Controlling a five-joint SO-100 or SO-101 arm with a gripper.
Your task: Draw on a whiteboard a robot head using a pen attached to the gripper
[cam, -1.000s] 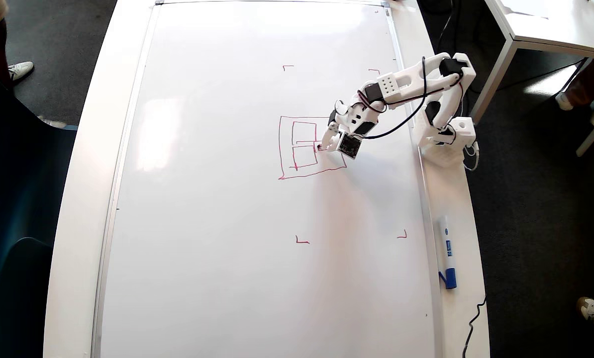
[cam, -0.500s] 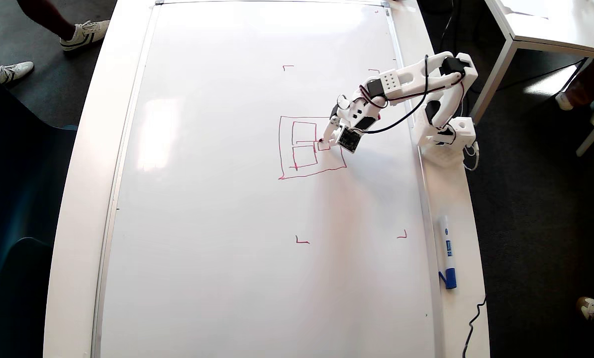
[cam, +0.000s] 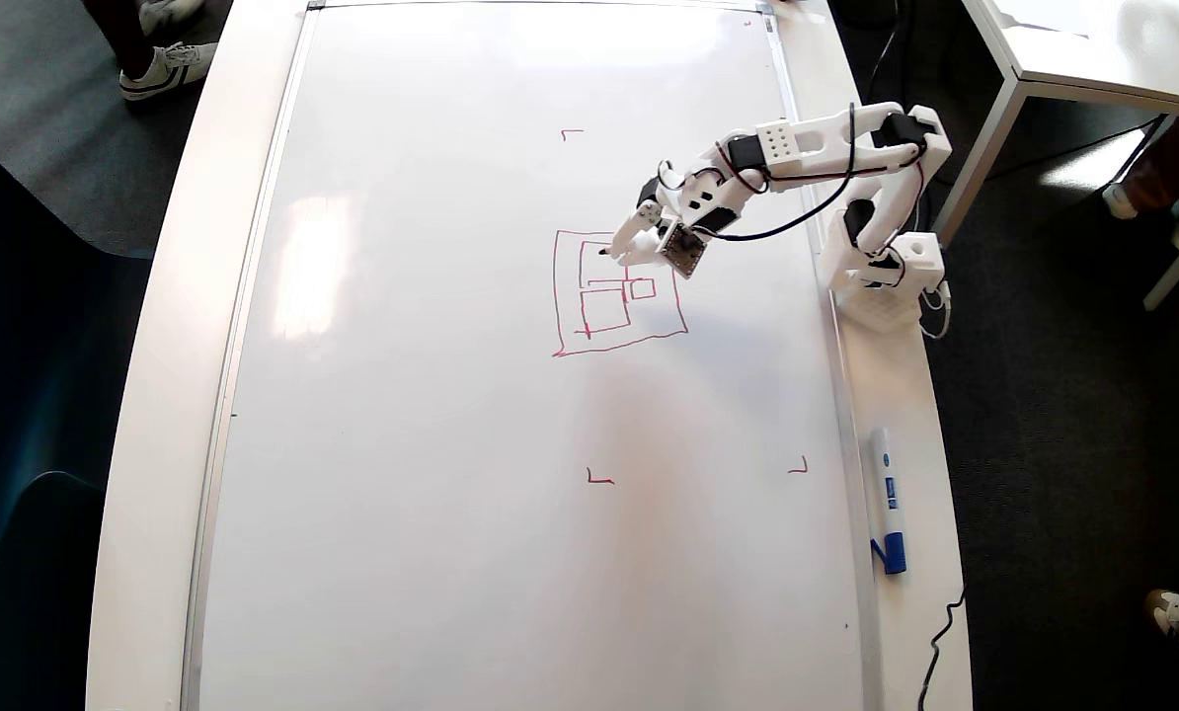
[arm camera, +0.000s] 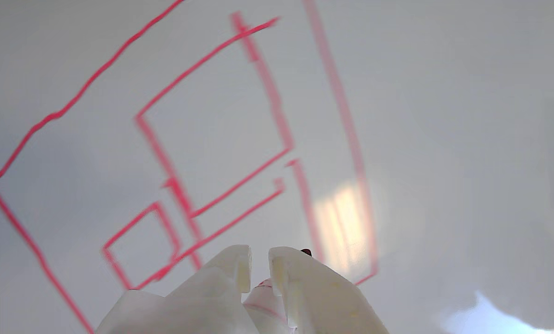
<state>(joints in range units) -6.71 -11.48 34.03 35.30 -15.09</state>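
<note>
The whiteboard (cam: 451, 444) fills the white desk in the overhead view and is the whole background (arm camera: 444, 139) of the wrist view. The robot head (cam: 556, 296) is a red outer square holding two stacked rectangles and a small square at their right; its lines (arm camera: 240, 183) run above the fingers in the wrist view. My white gripper (cam: 624, 245) hovers over the drawing's top edge, shut on the pen (cam: 606, 253). In the wrist view the gripper (arm camera: 258, 260) clamps the pen (arm camera: 263, 297), whose dark tip peeks past the right finger. Whether the tip touches the board is unclear.
The arm's base (cam: 886, 276) stands on the desk's right strip. A white marker with a blue cap (cam: 887, 504) lies further down that strip, beside the board's frame. Red corner marks (cam: 599, 480) dot the board. A person's shoe (cam: 165, 67) is at the upper left.
The gripper has swung up and to the left, from the small square to the drawing's top edge. The small square now shows whole. A person's feet moved along the upper left.
</note>
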